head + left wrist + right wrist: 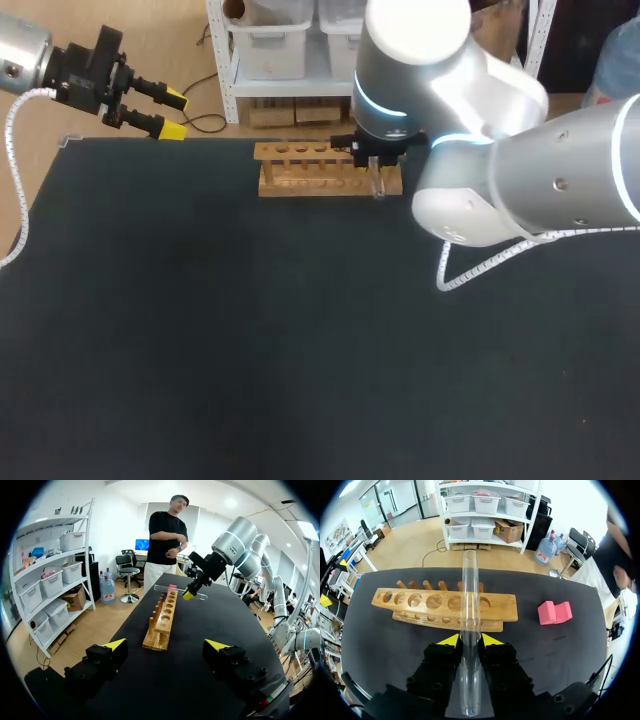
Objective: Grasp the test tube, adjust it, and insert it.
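Right end effector [470, 641] clenched on the test tube [469, 590] — over the right end of the wooden rack [300, 172].
The wooden rack stands upper centre on the desk [200, 330] in head view; left end effector [172, 114] is released — upper left.

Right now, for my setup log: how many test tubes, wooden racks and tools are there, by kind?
test tube: 1, held in the right tool
wooden rack: 1
tools: 2, the left tool and the right tool
total: 4
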`<state>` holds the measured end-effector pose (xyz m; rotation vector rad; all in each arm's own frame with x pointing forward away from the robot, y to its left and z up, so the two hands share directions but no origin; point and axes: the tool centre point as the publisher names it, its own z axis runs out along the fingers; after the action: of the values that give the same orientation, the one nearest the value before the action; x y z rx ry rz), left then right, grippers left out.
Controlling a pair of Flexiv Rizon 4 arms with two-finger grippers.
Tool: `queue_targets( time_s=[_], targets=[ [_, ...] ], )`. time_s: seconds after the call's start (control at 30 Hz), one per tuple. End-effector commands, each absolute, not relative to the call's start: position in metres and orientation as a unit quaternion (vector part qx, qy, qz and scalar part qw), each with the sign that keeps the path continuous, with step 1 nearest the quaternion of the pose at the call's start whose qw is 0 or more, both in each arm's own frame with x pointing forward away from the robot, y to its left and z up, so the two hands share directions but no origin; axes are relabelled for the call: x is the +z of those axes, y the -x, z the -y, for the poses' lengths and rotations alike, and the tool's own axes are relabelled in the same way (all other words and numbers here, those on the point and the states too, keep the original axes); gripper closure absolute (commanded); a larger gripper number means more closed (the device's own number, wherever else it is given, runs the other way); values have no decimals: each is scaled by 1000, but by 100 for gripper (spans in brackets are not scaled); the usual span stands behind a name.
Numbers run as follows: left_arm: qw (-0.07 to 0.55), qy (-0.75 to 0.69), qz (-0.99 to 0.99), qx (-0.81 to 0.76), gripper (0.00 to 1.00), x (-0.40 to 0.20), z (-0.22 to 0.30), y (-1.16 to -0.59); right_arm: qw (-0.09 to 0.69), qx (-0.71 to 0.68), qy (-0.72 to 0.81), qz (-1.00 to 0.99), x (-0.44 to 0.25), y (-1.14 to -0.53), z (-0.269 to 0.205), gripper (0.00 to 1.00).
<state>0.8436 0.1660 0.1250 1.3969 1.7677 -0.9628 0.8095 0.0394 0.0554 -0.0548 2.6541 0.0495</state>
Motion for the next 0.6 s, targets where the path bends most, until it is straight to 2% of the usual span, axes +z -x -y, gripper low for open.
queue_targets(
  time_s=[0.03, 0.6],
  targets=[
    [340, -537, -678, -369, 0, 124, -166, -843, 241, 18, 20, -970, 52, -814, -41, 100],
    [340, -537, -678, -369, 0, 124, -166, -843, 231, 26, 22, -972, 41, -816, -44, 100]
  ],
)
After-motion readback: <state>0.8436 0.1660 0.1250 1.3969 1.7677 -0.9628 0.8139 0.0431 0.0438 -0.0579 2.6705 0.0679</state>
